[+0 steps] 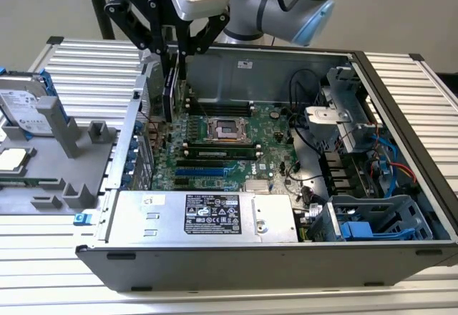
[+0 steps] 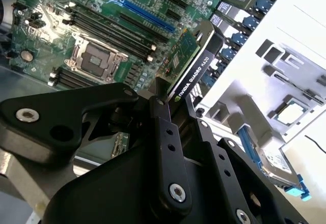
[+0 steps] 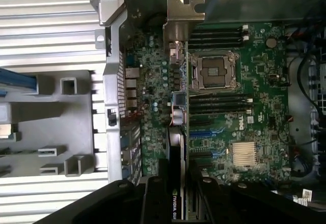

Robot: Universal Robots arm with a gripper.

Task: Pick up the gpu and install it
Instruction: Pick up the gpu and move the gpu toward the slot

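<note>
One card in hand: I've got the gripper (image 1: pixel 177 54) with its fingers (image 2: pixel 162 127) clamped on both faces of the gpu (image 1: pixel 170 89). It hangs on edge straight below the tool (black cover toward the second wrist camera). The bracket (image 3: pixel 183 12) is at the end farthest from the fingers. The motherboard (image 3: pixel 254 81) lies under the gripper inside the open case (image 1: pixel 215 265). I can't tell if the card touches the board. The grey tray (image 1: pixel 64 165) sits off to the tool's side, well apart.

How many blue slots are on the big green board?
1. One blue slot sits between the square chip socket and the grey power box. The gripper and its card may hide more.
</note>
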